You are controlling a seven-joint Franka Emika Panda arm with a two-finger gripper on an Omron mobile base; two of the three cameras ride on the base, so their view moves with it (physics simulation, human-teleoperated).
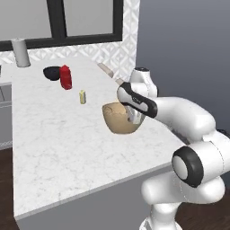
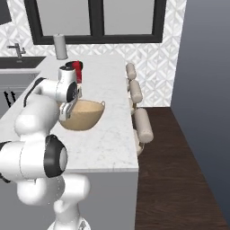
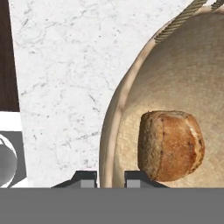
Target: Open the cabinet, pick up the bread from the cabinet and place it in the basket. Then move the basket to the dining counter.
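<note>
The tan basket [image 1: 117, 120] is on the white marble dining counter [image 1: 58, 134], near its right edge. The golden-brown bread [image 3: 170, 145] lies inside the basket [image 3: 183, 78]. My gripper [image 3: 109, 179] is shut on the basket's rim, one dark fingertip [image 3: 87, 178] outside the wall and the other inside. In the left base view the gripper [image 1: 133, 117] reaches down onto the basket's right side. In the right base view the gripper [image 2: 67, 113] is at the left side of the basket [image 2: 85, 114]. I cannot tell whether the basket touches the counter [image 2: 112, 134]. The cabinet is partly in view.
A red bottle [image 1: 66, 77], a black bowl [image 1: 52, 72] and a small yellow shaker [image 1: 82, 96] stand farther back on the counter, with a grey cylinder [image 1: 20, 52] at the far end. Padded stools [image 2: 143, 123] line the counter's right side over dark floor.
</note>
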